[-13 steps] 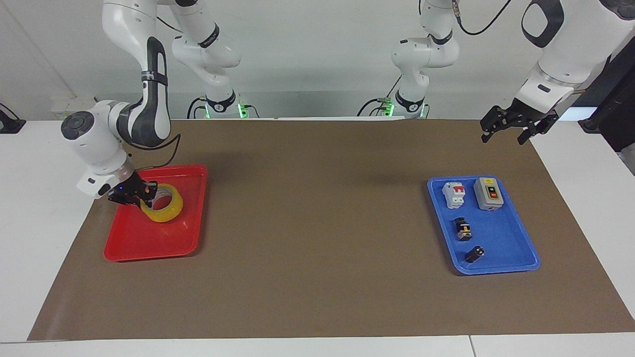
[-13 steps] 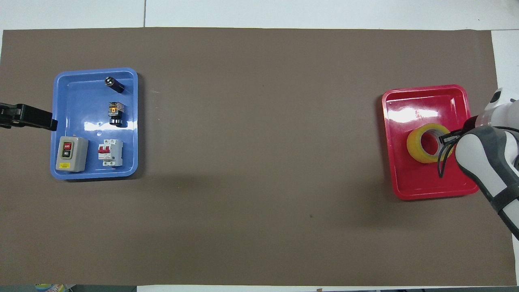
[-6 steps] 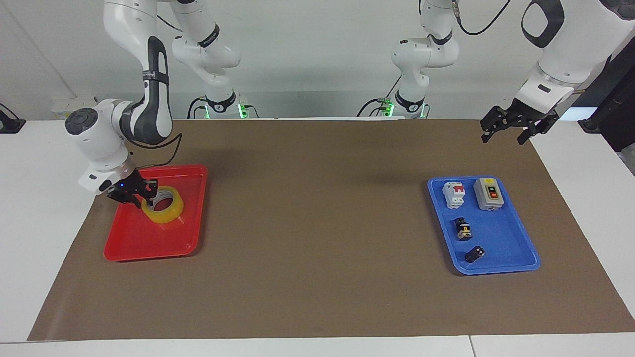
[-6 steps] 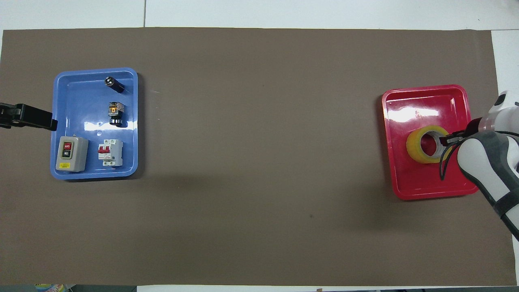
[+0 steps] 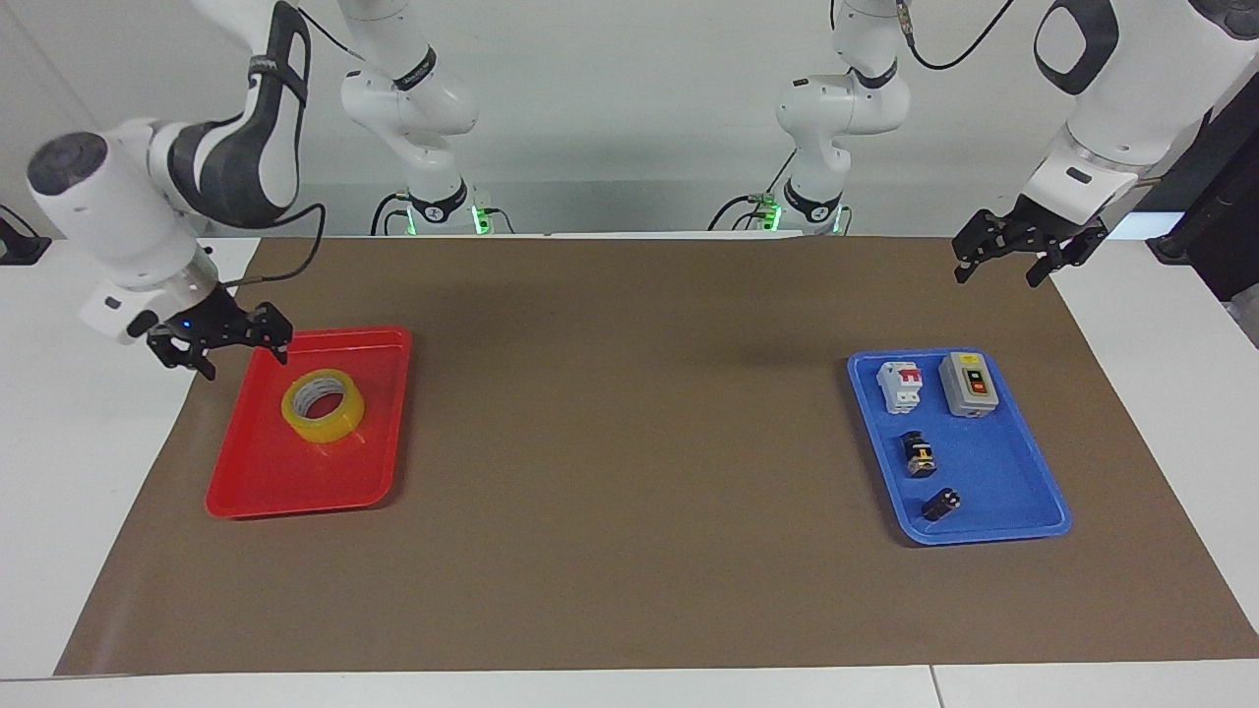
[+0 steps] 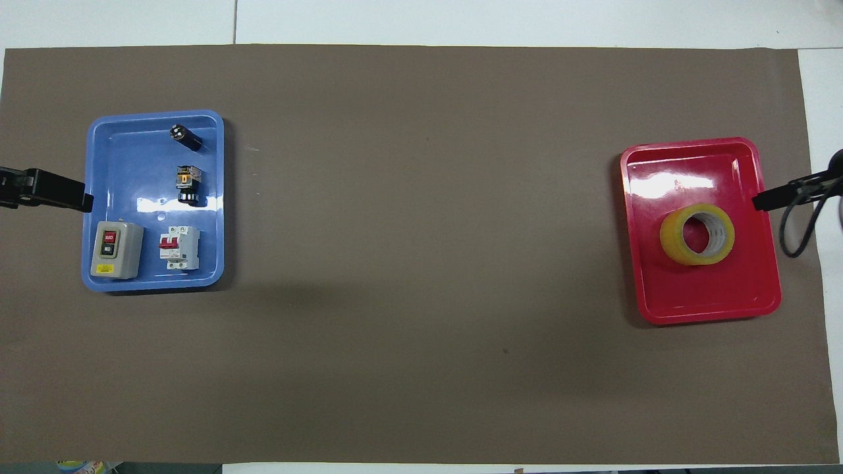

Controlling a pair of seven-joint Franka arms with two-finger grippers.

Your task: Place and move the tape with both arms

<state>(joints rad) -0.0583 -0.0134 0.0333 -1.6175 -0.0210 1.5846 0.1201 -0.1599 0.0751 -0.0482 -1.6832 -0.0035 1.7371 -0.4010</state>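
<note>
The yellow tape [image 5: 323, 405] lies flat in the red tray [image 5: 295, 487] at the right arm's end of the table, and nothing holds it. It also shows in the overhead view [image 6: 697, 234]. My right gripper [image 5: 234, 352] is open and empty, raised over the tray's edge and the brown mat beside it, apart from the tape. One of its fingers [image 6: 774, 197] shows in the overhead view. My left gripper [image 5: 995, 275] is open and empty. It waits in the air over the mat's edge at the left arm's end.
A blue tray [image 5: 1003, 521] at the left arm's end holds a grey switch box [image 5: 969, 384], a white and red breaker [image 5: 899, 384] and two small black parts [image 5: 920, 455]. The brown mat [image 5: 629, 442] covers the table between the trays.
My right gripper let go of the tape, opened, rose and drew back off the tray. The tape stays flat in the red tray. The left arm has not moved.
</note>
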